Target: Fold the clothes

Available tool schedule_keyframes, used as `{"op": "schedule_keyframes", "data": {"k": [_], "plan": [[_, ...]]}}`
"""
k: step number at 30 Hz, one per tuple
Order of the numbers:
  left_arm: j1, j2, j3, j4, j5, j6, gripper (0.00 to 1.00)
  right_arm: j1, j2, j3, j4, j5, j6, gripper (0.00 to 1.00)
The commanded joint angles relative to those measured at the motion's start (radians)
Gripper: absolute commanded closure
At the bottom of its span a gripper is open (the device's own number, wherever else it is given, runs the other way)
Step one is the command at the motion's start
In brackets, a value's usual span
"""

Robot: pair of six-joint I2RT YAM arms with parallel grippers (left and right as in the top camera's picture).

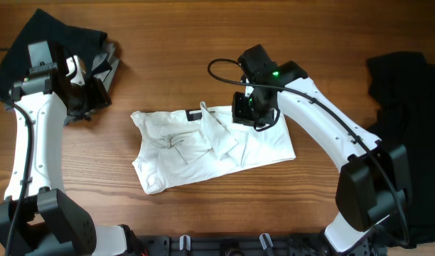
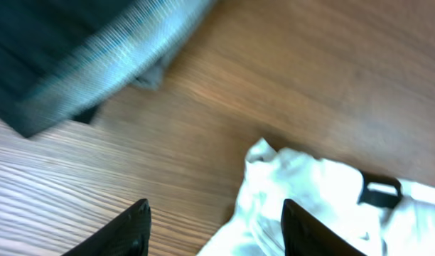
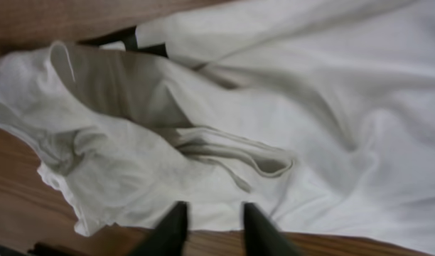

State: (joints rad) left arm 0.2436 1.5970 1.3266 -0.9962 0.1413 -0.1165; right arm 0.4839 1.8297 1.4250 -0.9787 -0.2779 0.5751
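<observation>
Soft, light white cotton T-shirt (image 1: 210, 146), limp and creased, roughly doubled into a rectangle on the wooden desk (image 1: 203, 43), directly beneath and ahead of the right end effector (image 1: 247, 110). No stiffness at all: likely to sag, bunch and drag over the wood grain if pulled by one point. Matte knit, probably neither slippery nor fragile, thin enough to pinch several layers at once. Loose flap and sleeve rumpled across the middle, just ahead of the right fingertips; black bar print (image 1: 195, 114) at the far edge, off to one side. Best taken at a hem, a corner or a folded edge, pinched from above, not at the flat middle.

Right end effector low over the cloth, fingers only narrowly parted, apparently gripping nothing, though hard to judge white on white. Left end effector (image 1: 82, 89) off to the side of the shirt, about half open and empty, bare wood between its fingers, the shirt's corner ahead and to its right. Blurred grey ribbed garment (image 2: 111, 50) and black garment (image 1: 33, 35) beyond it.
</observation>
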Motion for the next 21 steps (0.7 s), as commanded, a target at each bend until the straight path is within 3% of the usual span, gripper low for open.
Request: {"op": "schedule_keyframes", "data": {"k": [1,4,6,9,13,18,21], "plan": [[0.001,0.01,-0.098,0.013,0.101,0.008,0.53,-0.003,0.033,-0.058,0.041,0.013,0.012,0.91],[0.001,0.011,-0.185,0.043,0.122,0.005,0.55,0.024,0.079,-0.109,0.097,-0.067,-0.004,0.93],[0.001,0.012,-0.226,0.064,0.14,0.005,0.42,0.049,0.099,-0.115,0.13,-0.195,-0.098,0.94],[0.001,0.012,-0.294,0.125,0.185,0.005,0.34,0.122,0.108,-0.115,0.208,-0.439,-0.314,0.94],[0.001,0.013,-0.361,0.173,0.195,0.005,0.32,0.192,0.091,-0.113,0.218,-0.434,-0.42,0.96],[0.001,0.013,-0.414,0.2,0.195,0.005,0.3,0.098,-0.003,-0.113,0.216,-0.135,-0.225,0.96],[0.001,0.013,-0.428,0.209,0.195,0.005,0.41,-0.026,-0.021,-0.113,0.218,-0.113,-0.149,0.96]]}}
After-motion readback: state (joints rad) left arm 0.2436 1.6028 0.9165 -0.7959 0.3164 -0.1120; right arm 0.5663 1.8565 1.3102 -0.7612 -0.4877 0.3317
